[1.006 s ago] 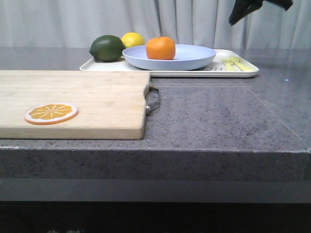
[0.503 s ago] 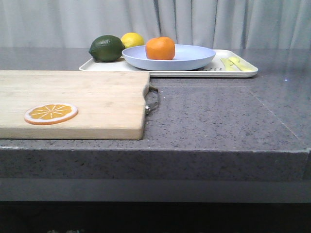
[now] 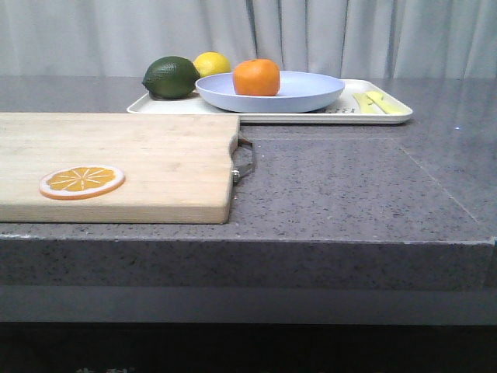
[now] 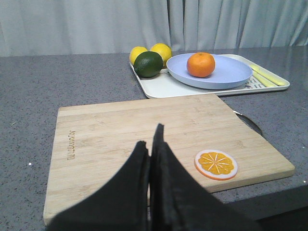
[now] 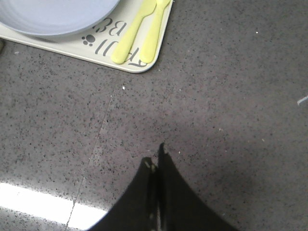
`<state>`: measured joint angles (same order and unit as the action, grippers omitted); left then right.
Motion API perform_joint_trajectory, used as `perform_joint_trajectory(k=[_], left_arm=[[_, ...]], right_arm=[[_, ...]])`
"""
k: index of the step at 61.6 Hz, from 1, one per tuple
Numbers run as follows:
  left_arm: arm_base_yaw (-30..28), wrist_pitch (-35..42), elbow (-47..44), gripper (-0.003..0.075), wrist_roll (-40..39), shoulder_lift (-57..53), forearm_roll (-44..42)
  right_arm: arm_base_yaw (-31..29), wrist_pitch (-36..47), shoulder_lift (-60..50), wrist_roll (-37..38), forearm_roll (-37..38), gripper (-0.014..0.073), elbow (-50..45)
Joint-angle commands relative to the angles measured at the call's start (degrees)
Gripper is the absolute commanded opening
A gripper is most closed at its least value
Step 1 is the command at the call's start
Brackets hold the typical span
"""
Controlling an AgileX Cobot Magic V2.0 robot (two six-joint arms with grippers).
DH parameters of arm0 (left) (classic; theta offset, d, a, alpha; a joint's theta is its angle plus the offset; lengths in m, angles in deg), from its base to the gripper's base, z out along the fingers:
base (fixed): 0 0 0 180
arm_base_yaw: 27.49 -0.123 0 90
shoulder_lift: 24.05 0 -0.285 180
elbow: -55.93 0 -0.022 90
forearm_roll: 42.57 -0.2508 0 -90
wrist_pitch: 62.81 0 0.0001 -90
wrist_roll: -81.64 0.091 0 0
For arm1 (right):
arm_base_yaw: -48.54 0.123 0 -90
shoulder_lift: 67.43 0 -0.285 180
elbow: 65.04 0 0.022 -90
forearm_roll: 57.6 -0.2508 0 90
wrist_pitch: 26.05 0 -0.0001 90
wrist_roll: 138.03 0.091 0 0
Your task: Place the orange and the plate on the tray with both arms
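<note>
The orange (image 3: 256,77) sits on the pale lavender-blue plate (image 3: 311,95), and the plate rests on the white tray (image 3: 373,116) at the back of the table. All three also show in the left wrist view: orange (image 4: 200,64), plate (image 4: 231,77), tray (image 4: 163,86). My left gripper (image 4: 149,137) is shut and empty, above the near part of the wooden cutting board (image 4: 110,139). My right gripper (image 5: 156,156) is shut and empty over bare grey table, short of the tray's corner (image 5: 139,65). Neither gripper shows in the front view.
A dark green fruit (image 3: 170,76) and a yellow lemon (image 3: 211,62) lie on the tray's left end; yellow cutlery (image 3: 378,102) lies on its right end. The cutting board (image 3: 140,155) with an orange slice disc (image 3: 81,181) fills the table's front left.
Earlier my right gripper showed at the top right of the front view; it has since left that view. The orange, plate and tray have not moved.
</note>
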<state>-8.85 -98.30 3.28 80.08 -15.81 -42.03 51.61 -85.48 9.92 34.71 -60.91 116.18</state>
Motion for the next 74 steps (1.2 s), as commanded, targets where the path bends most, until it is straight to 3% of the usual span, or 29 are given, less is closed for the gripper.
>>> perform_joint_trajectory(k=[1, 18, 30, 74], left_arm=[[0.0, 4.7, 1.5, -0.0017, -0.4, 1.5, 0.5], [0.0, 4.7, 1.5, -0.0017, -0.4, 1.5, 0.5], [0.0, 4.7, 1.5, -0.0017, -0.4, 1.5, 0.5], [0.0, 4.7, 1.5, -0.0017, -0.4, 1.5, 0.5]], right_arm=[[0.0, 10.4, -6.9, -0.9, 0.6, -0.0112, -8.2], [0.0, 34.4, -23.1, -1.0, 0.6, -0.0112, -37.3], [0.0, 47.1, -31.4, -0.9, 0.6, -0.0112, -48.3], [0.0, 48.8, -32.6, -0.9, 0.6, -0.0112, -49.9]])
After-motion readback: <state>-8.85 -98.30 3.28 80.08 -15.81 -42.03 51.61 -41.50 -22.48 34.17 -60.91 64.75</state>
